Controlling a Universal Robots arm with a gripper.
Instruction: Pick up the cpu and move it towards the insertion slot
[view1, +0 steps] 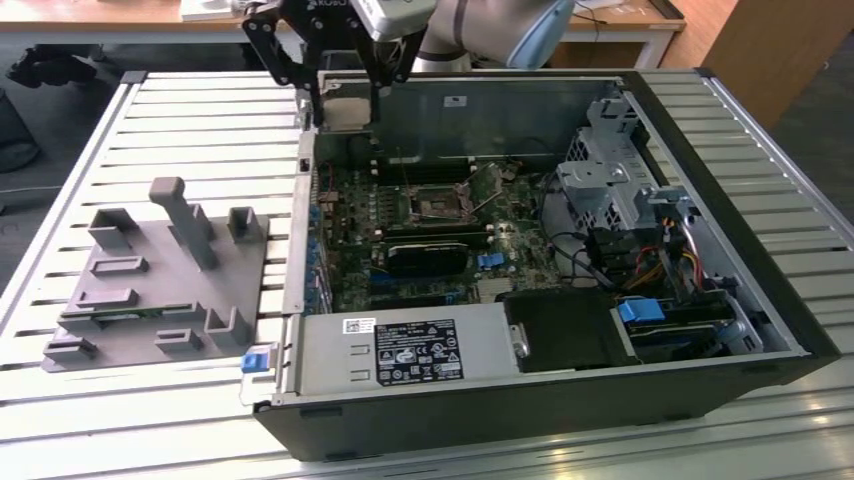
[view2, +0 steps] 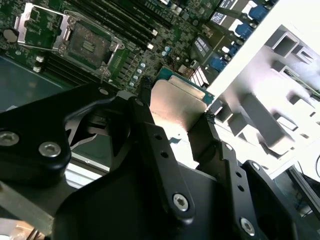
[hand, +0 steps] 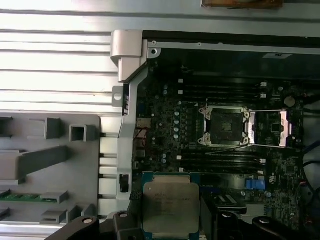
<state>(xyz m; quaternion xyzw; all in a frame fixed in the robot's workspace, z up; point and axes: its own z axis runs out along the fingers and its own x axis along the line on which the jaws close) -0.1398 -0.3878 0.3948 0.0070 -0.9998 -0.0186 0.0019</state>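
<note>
Going from the exterior view's left: grey fixture (view1: 160, 290) sits on the slatted table (view1: 200, 120), outside the open computer case (view1: 747, 230). Gripper (view1: 350, 92) hangs above the case's far corner on that side, fingers (view2: 150, 131) clamped on opposite edges of the cpu (hand: 171, 206), chip lifted clear. Insertion slot (hand: 222, 126) is open on the green board, well apart from the chip. Judgement: carry it level, keep the grip square, line chip edges up with the socket frame before any descent.

A pale slatted metal table (view1: 187, 130) fills the room's middle, wooden desks (view1: 94, 15) behind it.
</note>
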